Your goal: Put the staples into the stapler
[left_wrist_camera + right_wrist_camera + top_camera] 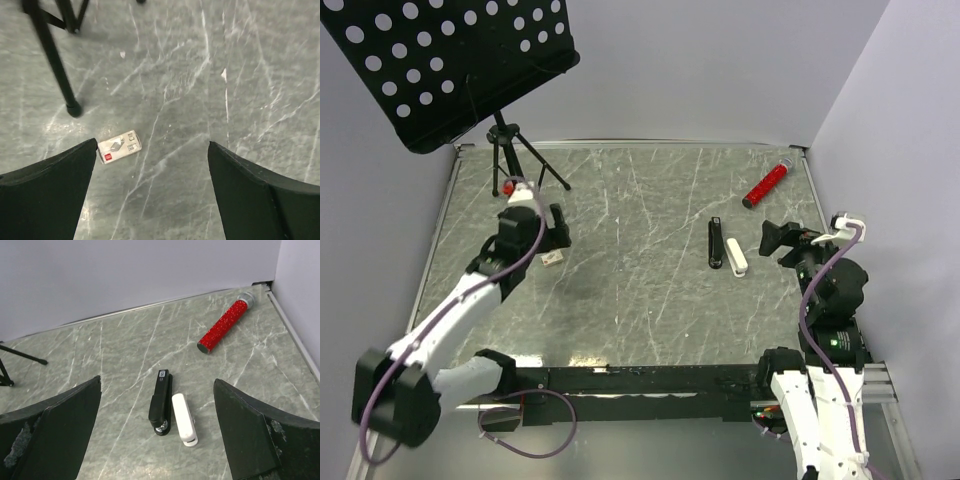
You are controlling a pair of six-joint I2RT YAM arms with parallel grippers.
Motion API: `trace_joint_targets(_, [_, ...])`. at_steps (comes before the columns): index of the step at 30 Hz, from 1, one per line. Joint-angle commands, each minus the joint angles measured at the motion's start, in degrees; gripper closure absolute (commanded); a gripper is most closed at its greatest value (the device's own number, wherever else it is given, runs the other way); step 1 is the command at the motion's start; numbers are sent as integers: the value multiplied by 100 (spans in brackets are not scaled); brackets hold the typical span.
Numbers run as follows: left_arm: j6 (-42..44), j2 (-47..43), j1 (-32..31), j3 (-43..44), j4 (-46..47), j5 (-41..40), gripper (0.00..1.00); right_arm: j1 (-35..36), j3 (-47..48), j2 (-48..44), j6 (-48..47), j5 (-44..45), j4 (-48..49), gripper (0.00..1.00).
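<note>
The stapler (715, 243), a slim black bar, lay flat on the right half of the table (640, 310), closed as far as I could see, with a white rounded bar (737, 256) just beside it on its right and nearly parallel to it. The table had a grey-green marbled top with pale veins. Plain pale walls (720, 60) enclosed it at the back and on both sides. A red glittery cylinder (767, 184) rested near the far right corner, well apart from the stapler. A black perforated music stand (450, 60) stood on its tripod at the far left. One tripod leg (55, 65) crossed the left wrist view.

The staples (552, 258), a tiny cream box with a red mark, lay flat on the left half of the table, well apart from the stapler. The left arm reached forward over that side. I saw the left gripper (151, 150) pointed down at the table with its jaws spread wide and nothing between them. The box (119, 146) sat just beside one finger in that view.

The right arm was folded back at the right edge. The right gripper (156, 382) likewise gaped wide and held nothing. It was aimed toward the stapler (161, 403), the white bar (184, 419) and the cylinder (223, 326), all of them ahead of its fingers.
</note>
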Motion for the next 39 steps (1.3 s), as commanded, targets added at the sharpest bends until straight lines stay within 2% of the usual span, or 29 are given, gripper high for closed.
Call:
trace_joint_targets(1, [-19,1063,-10,890,-592,638,3,88,-90,-196,-123,-103,105,0])
trace_joint_targets(6, [649,2165,122,1840,-1227,1114,3,123,-195,-328,-167,-210,87,0])
trace_joint_targets(11, [580,3149,595,2342,-1569,1509,3,176,-239,-434,-264,-140,61,0])
trace_joint_targets(16, [606,3896,711,2738,-1834,1782,3,211,-265,-434,-308,-130,70,0])
trace_joint_targets(29, [650,4328,720,2545,-1904,1799,3,211,-353,-434,-352,-236,210,0])
trace_joint_targets(39, [413,3977,711,2036,-2036,2116,3,211,-380,-408,-335,-236,281,0])
